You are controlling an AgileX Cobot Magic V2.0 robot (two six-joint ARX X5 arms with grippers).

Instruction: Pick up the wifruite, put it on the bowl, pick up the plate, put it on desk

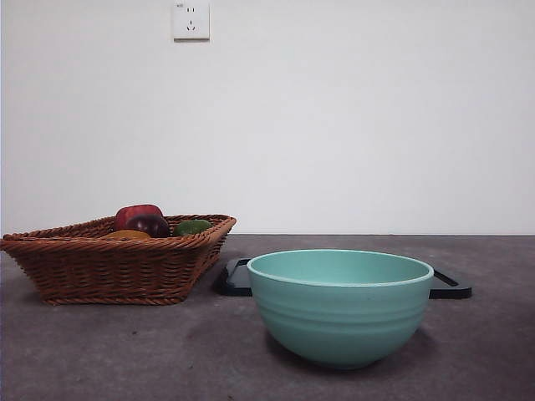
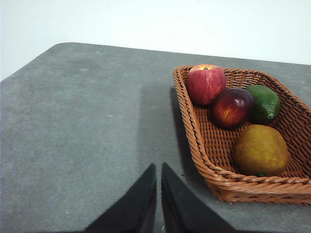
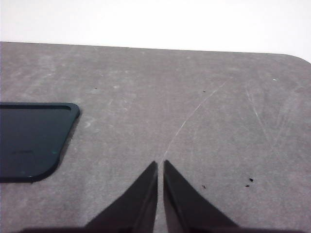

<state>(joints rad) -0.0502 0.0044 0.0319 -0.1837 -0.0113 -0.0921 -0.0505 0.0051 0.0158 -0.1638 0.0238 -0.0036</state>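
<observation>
The wifruite (image 2: 261, 149), a rounded orange-brown fruit, lies in a brown wicker basket (image 2: 214, 167). In the front view only its top (image 1: 125, 236) shows over the basket's rim (image 1: 117, 267). The mint-teal bowl (image 1: 340, 305) stands empty on the dark grey desk (image 1: 100, 351), in front of a flat black plate (image 1: 451, 284). A corner of the plate also shows in the right wrist view (image 3: 29, 141). My left gripper (image 2: 158, 167) is shut and empty over the desk, apart from the basket. My right gripper (image 3: 160, 164) is shut and empty over the desk beside the plate. Neither gripper shows in the front view.
The basket also holds a red apple (image 2: 206, 83), a dark red-purple fruit (image 2: 231, 107) and a green fruit (image 2: 263, 102). A white wall with a socket (image 1: 191, 21) stands behind the desk. The desk's far edge and rounded corners show in both wrist views.
</observation>
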